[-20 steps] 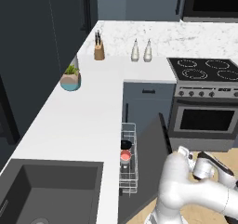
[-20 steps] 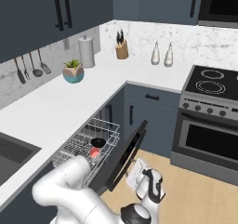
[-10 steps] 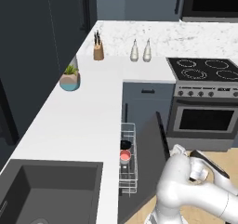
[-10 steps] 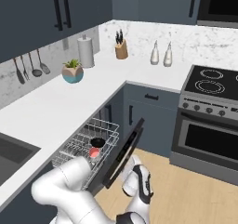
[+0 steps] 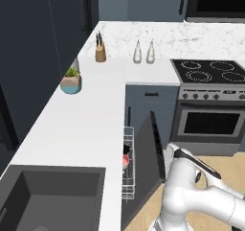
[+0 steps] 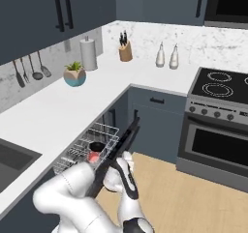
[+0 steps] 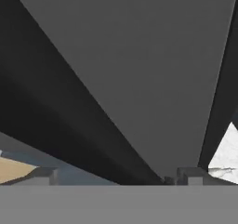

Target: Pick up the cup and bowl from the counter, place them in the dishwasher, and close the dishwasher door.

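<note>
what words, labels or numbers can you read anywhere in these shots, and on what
None: no readable text stands on anything.
The oven front and its knob panel carry no legible marks.
The two bottles and the knife block are plain.
The dishwasher door is a bare dark panel.

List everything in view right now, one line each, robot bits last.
counter: 1, white, L-shaped, over dark cabinets
plant pot: 1, teal-and-tan, on the counter near the wall
knife block: 1, tan, back corner
bottles: 2, pale, beside the stove
paper towel roll: 1, white, against the backsplash
utensils: 4, dark, hung on the wall
sink: 1, dark, near end
stove: 1, steel, right
dishwasher door: 1, dark grey, partly raised
rack: 1, white wire, pulled out
cup: 1, red inside, in the rack
bowl: 1, black, in the rack
gripper: 1, open, at the door
</note>
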